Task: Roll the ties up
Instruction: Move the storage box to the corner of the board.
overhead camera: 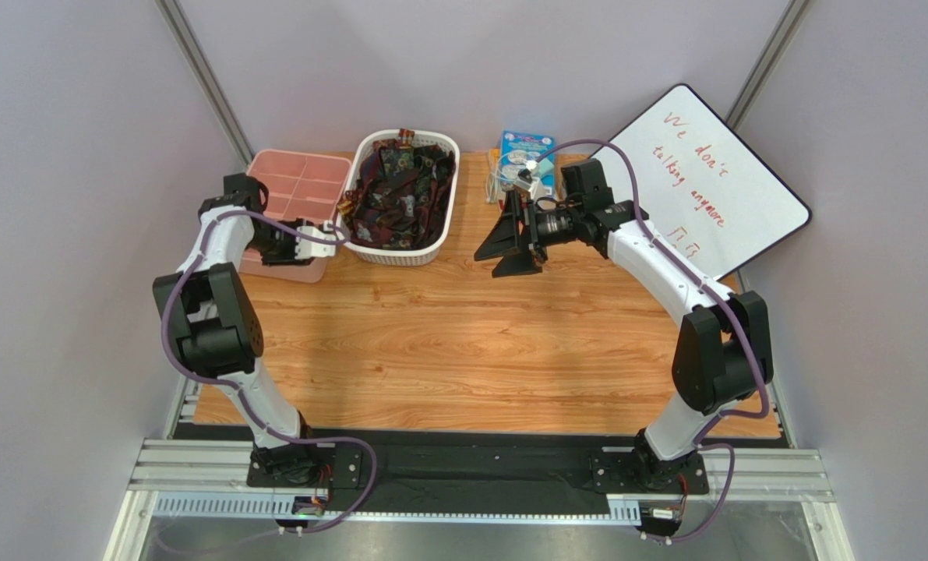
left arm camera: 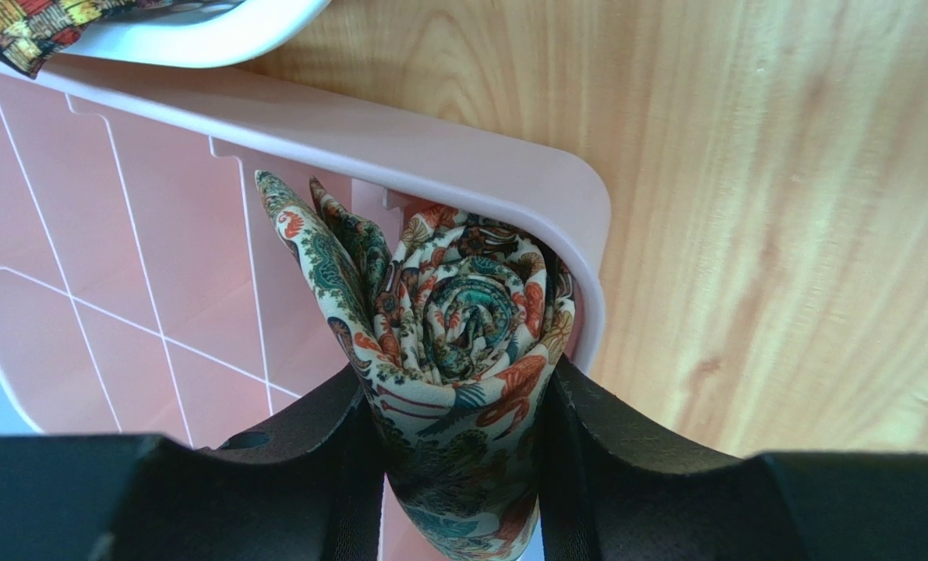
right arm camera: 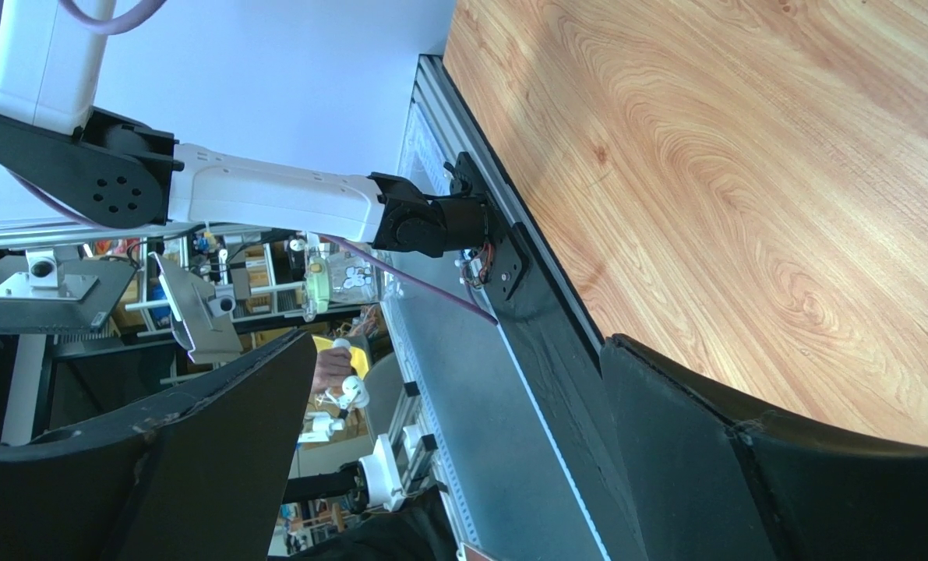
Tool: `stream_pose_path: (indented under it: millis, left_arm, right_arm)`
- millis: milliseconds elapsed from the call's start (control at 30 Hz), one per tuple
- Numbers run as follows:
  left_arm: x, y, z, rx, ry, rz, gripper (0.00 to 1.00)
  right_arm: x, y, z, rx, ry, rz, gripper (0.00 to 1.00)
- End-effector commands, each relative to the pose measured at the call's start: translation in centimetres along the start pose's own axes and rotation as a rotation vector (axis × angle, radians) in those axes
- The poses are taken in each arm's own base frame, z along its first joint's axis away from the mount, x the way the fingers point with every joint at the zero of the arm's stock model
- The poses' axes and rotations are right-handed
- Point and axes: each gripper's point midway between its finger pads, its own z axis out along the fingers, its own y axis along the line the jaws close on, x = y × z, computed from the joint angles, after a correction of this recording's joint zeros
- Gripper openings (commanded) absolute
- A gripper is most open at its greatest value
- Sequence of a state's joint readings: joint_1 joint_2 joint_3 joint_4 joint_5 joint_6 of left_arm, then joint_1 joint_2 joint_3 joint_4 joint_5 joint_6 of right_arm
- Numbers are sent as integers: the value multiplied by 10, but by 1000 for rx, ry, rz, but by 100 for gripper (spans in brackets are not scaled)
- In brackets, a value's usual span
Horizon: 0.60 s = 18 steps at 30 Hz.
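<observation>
My left gripper is shut on a rolled tie, cream-olive with an orange and teal floral print, its spiral end facing the camera. The roll sits in the corner compartment of a pink divided tray, against its rim. In the top view the left gripper is over the tray's near right corner. A white basket next to the tray holds several dark red and black ties. My right gripper is open and empty, held above the table right of the basket; it also shows in the right wrist view.
A tilted whiteboard with red writing stands at the back right. A small blue box lies behind the right gripper. The basket's white rim lies just beyond the tray. The wooden table stretches in front of both.
</observation>
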<state>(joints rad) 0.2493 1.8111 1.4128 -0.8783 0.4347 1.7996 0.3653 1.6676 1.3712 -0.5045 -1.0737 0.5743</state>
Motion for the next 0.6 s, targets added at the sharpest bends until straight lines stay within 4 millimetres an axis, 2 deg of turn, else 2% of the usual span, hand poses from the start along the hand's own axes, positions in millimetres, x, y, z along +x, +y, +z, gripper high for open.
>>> stream_pose_path:
  millis: [0,200,267,367,400,433,467,500,567]
  left_arm:
    - [-20,-15,-20,27,-23,-62,0]
    - [-52,-54,-7,158,-53,-185,0]
    - [-52,-58,-7,170,-42,-183,0]
    - [-40,-45,-11,143,7,-219,0]
    - [-37,-24,-26,98,11,-264,0]
    - [-37,-21,-23,123,-17,-311,0]
    - [-41,-23,-30,156,-36,-366,0]
    - [-43,-4,-43,102,-43,-458,0]
    - [-54,-3,-48,131,-101,-553,0]
  right_arm:
    - [1,-1,1,-17,14,0,100]
    - [-1,-1,2,-18,15,4,100]
    - [-1,-2,2,-16,15,5,100]
    - [0,-3,2,-16,18,6,100]
    - [1,-3,2,-15,19,7,100]
    - [1,-3,2,-13,19,5,100]
    - [2,-4,2,-12,21,4,100]
    - [2,-3,1,-11,19,-1,100]
    - [1,-4,1,-8,19,-2,100]
